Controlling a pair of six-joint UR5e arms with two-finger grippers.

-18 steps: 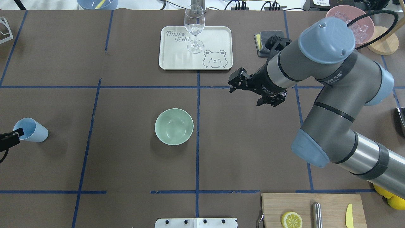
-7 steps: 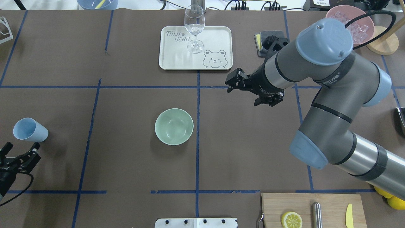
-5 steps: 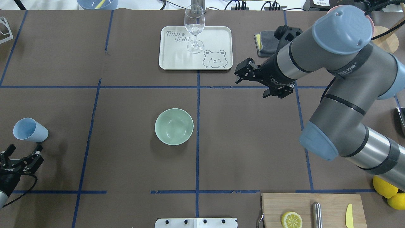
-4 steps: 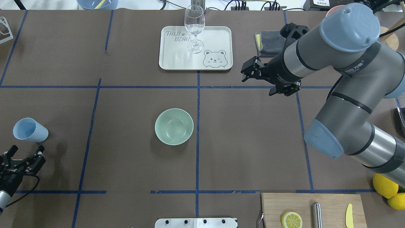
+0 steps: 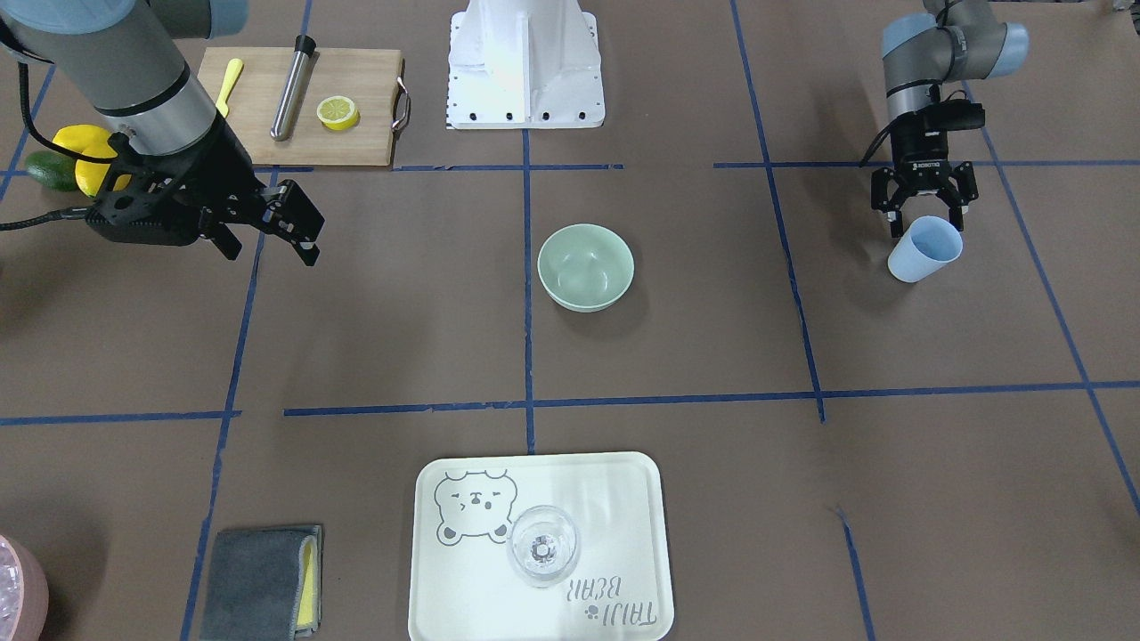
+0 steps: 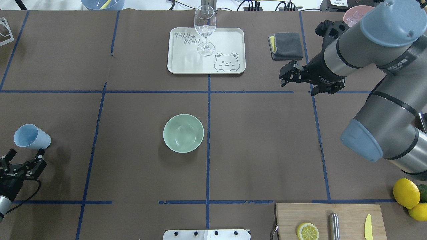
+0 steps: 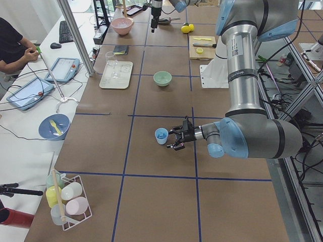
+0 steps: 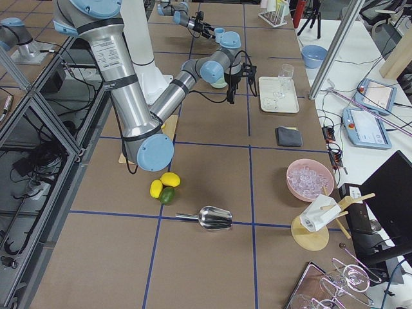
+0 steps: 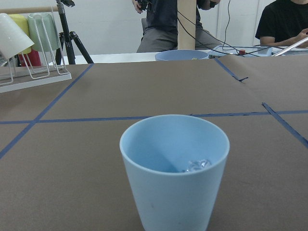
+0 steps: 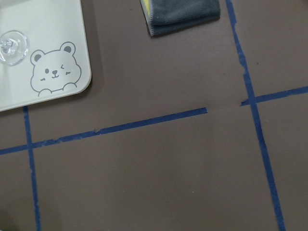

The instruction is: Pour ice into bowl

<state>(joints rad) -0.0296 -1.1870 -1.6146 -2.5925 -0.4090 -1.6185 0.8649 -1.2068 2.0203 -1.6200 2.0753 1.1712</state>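
The mint-green bowl (image 6: pixel 183 133) (image 5: pixel 585 267) stands near the table's middle, and its inside shows only smooth green. Ice (image 8: pixel 310 177) fills a pink container (image 6: pixel 354 14) at the far right corner. A blue cup (image 6: pixel 31 136) (image 9: pixel 174 168) stands upright at the left edge with a clear cube (image 9: pixel 197 165) at its bottom. Just in front of the cup my left gripper (image 6: pixel 26 154) (image 5: pixel 926 216) is open and not touching it. My right gripper (image 6: pixel 289 72) (image 5: pixel 301 230) hangs open and holds nothing, above the table near the grey cloth.
A pale tray (image 6: pixel 230 36) with a wine glass (image 6: pixel 204 28) sits at the far middle, a grey cloth (image 6: pixel 288 45) to its right. A cutting board (image 6: pixel 347 213) with lemon slice, knife and metal rod lies near right. Lemons (image 6: pixel 406 193) and a metal scoop (image 8: pixel 214 219) lie beyond.
My left gripper has come down close to the blue cup, still open. My right arm has swung right and farther back, away from the bowl.
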